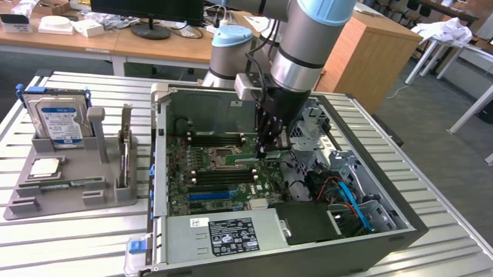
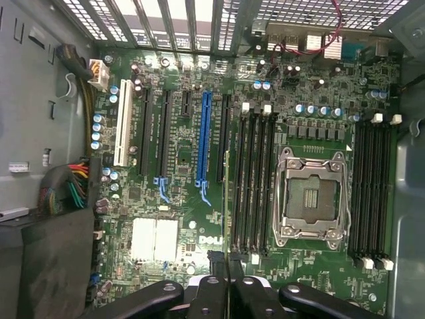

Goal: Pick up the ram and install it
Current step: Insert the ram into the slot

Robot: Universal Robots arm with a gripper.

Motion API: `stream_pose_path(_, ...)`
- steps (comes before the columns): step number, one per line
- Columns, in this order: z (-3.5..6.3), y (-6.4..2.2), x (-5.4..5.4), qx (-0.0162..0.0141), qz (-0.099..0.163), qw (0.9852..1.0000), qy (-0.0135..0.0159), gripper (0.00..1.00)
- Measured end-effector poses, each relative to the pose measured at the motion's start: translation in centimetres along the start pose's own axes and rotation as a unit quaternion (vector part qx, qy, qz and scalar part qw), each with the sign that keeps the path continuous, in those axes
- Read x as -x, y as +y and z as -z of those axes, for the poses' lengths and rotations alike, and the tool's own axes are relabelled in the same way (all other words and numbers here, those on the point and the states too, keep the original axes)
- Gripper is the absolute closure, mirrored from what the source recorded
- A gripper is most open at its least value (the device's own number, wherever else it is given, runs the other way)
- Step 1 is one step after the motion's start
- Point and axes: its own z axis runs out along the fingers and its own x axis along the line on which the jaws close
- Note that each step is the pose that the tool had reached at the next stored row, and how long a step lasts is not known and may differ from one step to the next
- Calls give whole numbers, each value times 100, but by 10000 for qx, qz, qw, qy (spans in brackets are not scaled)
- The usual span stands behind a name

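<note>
Exterior view's left: grey fixture tray [image 1: 73, 193] on the slatted desk [image 1: 77, 242] carries an upright hard drive [image 1: 55, 118], a silver processor chip [image 1: 45, 167] and an upright expansion card [image 1: 124, 150]. Right of it, open PC case [image 1: 400, 222] with the motherboard [image 1: 223, 184] exposed. Arm is down inside the case; claw [image 1: 264, 151] is closed narrow on the ram [image 2: 228, 199], held edge-on. In the wrist view the stick is a thin green line over the bank of memory slots [image 2: 252, 179] just beside the empty CPU socket [image 2: 312, 196]. Seated or not: can't tell.
</note>
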Motion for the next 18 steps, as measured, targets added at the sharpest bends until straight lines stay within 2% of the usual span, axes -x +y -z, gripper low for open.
stream_pose_path(18, -43, -1, -1, 0, 0, 10000, 0, 88)
